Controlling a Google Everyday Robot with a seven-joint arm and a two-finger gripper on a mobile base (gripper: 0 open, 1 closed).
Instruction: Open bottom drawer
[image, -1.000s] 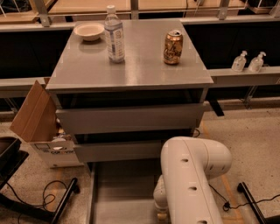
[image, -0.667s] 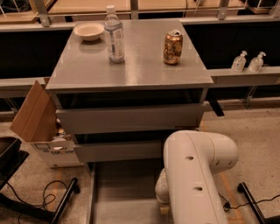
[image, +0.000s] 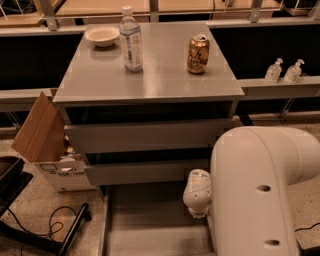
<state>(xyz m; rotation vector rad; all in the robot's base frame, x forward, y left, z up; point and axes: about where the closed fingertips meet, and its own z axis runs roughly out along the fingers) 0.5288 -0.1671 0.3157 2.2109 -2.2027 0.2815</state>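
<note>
While your arm (image: 260, 200) filled the lower right, the bottom drawer (image: 150, 225) already stood pulled well out beneath the two upper drawer fronts (image: 150, 137), its plain grey tray exposed. Your gripper (image: 198, 207) hung low over the tray's right side; you could not tell how it was set or whether it held anything. The opening looked essentially done.

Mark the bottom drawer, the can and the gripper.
bottom drawer (image: 150, 225), camera view, bare tray floor.
can (image: 198, 54), camera view, middle of its side.
gripper (image: 199, 212), camera view, pale end below the white wrist, over the tray.
</note>
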